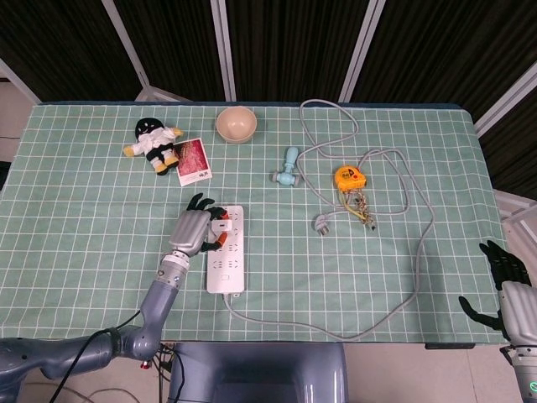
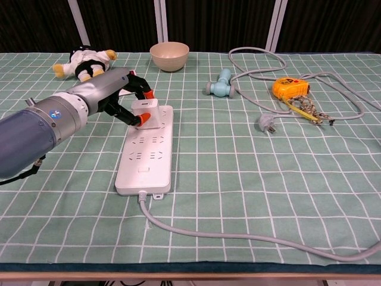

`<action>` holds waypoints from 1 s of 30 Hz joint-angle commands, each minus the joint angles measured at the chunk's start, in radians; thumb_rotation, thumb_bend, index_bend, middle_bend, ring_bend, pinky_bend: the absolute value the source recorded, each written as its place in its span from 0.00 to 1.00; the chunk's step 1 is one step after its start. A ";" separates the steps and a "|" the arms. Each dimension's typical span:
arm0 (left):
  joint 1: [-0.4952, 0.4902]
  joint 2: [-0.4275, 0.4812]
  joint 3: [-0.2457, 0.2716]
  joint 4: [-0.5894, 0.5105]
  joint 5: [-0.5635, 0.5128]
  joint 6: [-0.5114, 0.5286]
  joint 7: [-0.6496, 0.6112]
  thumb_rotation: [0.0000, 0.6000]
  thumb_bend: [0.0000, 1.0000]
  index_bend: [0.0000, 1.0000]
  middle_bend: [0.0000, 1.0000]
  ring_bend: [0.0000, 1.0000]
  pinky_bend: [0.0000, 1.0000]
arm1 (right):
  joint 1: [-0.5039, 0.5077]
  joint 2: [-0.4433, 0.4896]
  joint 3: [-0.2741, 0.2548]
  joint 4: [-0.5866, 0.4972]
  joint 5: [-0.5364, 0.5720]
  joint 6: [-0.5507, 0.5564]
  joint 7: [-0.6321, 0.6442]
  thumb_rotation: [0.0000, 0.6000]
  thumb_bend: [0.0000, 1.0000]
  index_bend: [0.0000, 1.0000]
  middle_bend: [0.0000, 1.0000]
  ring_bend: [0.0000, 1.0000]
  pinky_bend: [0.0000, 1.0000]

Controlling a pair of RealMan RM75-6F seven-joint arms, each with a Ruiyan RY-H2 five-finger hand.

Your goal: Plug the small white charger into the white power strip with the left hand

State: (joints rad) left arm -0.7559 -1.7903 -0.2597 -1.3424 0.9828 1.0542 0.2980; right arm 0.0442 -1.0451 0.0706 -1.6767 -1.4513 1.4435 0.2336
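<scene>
The white power strip (image 1: 226, 262) (image 2: 147, 155) lies lengthwise at the near left of the table, its grey cord trailing off its near end. The small white charger (image 1: 220, 224) (image 2: 147, 113) stands on the strip's far end. My left hand (image 1: 191, 231) (image 2: 113, 95) grips the charger from the left, orange-tipped fingers pinching its sides. Whether its prongs are fully in the sockets is hidden. My right hand (image 1: 506, 284) hangs off the table's right edge with fingers apart, holding nothing.
A loose grey plug (image 2: 265, 123) and looping cable (image 1: 419, 252) lie at right beside an orange tape measure (image 2: 291, 88). A teal toy hammer, a beige bowl (image 2: 169, 55), a plush toy (image 1: 153, 140) and a photo card (image 1: 193, 161) sit at the back.
</scene>
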 commanded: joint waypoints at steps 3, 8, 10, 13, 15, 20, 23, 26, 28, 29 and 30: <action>0.001 -0.003 0.002 0.006 0.000 -0.008 0.001 1.00 0.56 0.63 0.62 0.15 0.05 | 0.000 -0.001 0.000 0.000 -0.001 0.002 0.000 1.00 0.35 0.04 0.00 0.00 0.00; 0.003 -0.007 0.005 0.011 -0.005 -0.013 0.008 1.00 0.53 0.61 0.60 0.15 0.05 | 0.000 -0.001 0.001 0.001 -0.002 0.003 0.001 1.00 0.35 0.04 0.00 0.00 0.00; 0.006 -0.007 0.007 0.012 -0.002 -0.011 0.008 1.00 0.45 0.56 0.55 0.15 0.05 | 0.000 0.000 0.001 0.001 -0.003 0.003 0.002 1.00 0.35 0.04 0.00 0.00 0.00; 0.009 -0.001 0.010 0.006 0.004 -0.009 0.011 1.00 0.27 0.39 0.37 0.11 0.02 | -0.001 -0.001 0.001 0.001 -0.004 0.004 0.002 1.00 0.35 0.04 0.00 0.00 0.00; 0.011 0.006 0.010 -0.002 0.009 -0.006 0.012 1.00 0.16 0.25 0.22 0.05 0.00 | -0.001 -0.001 0.001 0.002 -0.004 0.004 0.002 1.00 0.35 0.04 0.00 0.00 0.00; 0.021 0.027 0.009 -0.024 0.025 0.008 0.009 1.00 0.10 0.06 0.06 0.00 0.00 | -0.001 -0.002 0.002 0.001 -0.003 0.006 -0.002 1.00 0.35 0.04 0.00 0.00 0.00; 0.030 0.046 0.007 -0.041 0.033 0.019 0.004 1.00 0.10 0.04 0.05 0.00 0.00 | -0.002 -0.004 0.002 0.001 -0.003 0.008 -0.003 1.00 0.35 0.04 0.00 0.00 0.00; 0.039 0.068 0.002 -0.065 0.036 0.028 0.001 1.00 0.10 0.03 0.04 0.00 0.00 | -0.002 -0.004 0.002 0.001 -0.004 0.010 -0.003 1.00 0.35 0.04 0.00 0.00 0.00; 0.047 0.090 -0.008 -0.099 0.041 0.039 -0.012 1.00 0.10 0.03 0.04 0.00 0.00 | -0.002 -0.004 0.002 0.001 -0.005 0.011 -0.003 1.00 0.35 0.04 0.00 0.00 0.00; 0.050 0.102 -0.015 -0.121 0.045 0.045 -0.022 1.00 0.10 0.04 0.05 0.00 0.00 | -0.003 -0.004 0.002 0.001 -0.006 0.012 -0.003 1.00 0.35 0.04 0.00 0.00 0.00; 0.052 0.110 -0.020 -0.135 0.048 0.048 -0.028 1.00 0.10 0.06 0.06 0.00 0.01 | -0.003 -0.004 0.002 0.001 -0.006 0.012 -0.003 1.00 0.35 0.04 0.00 0.00 0.00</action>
State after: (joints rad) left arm -0.7117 -1.7007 -0.2671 -1.4472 1.0233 1.0907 0.2859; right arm 0.0415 -1.0493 0.0726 -1.6758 -1.4576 1.4555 0.2310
